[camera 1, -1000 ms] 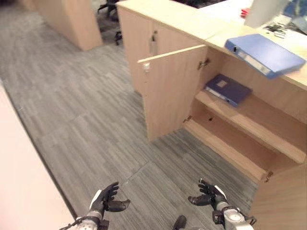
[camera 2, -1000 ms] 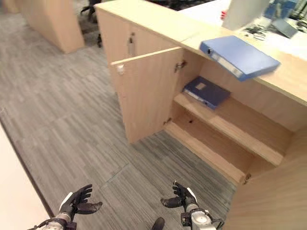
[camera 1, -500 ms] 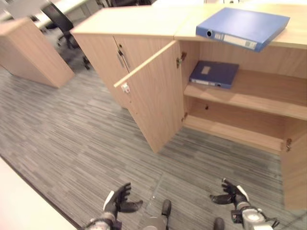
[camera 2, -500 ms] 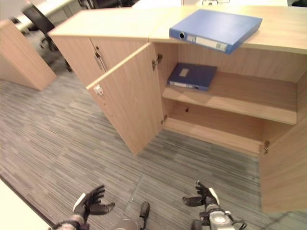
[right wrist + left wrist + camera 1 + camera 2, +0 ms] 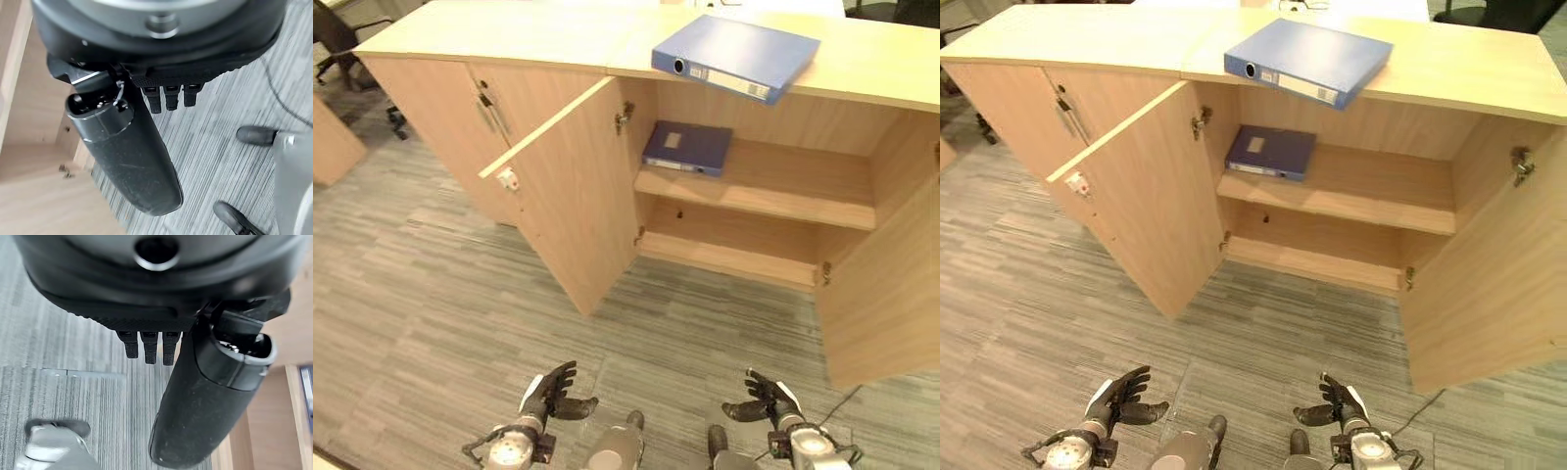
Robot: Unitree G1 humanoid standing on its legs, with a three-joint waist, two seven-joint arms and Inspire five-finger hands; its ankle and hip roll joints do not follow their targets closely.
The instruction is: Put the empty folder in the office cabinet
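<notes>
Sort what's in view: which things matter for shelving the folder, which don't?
Job:
blue folder on the cabinet top
open cabinet
upper shelf
left hand, right hand, both open, empty

Lying about:
dark blue folder already shelved
office chair

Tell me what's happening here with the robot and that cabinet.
The robot stands facing a light wooden office cabinet with both doors swung open. Its left hand and right hand hang low over the grey striped carpet, fingers relaxed, holding nothing. A light blue ring-binder folder lies flat on the cabinet top, jutting over the front edge. A darker blue folder already lies on the upper shelf inside. Nothing has been picked up yet.
</notes>
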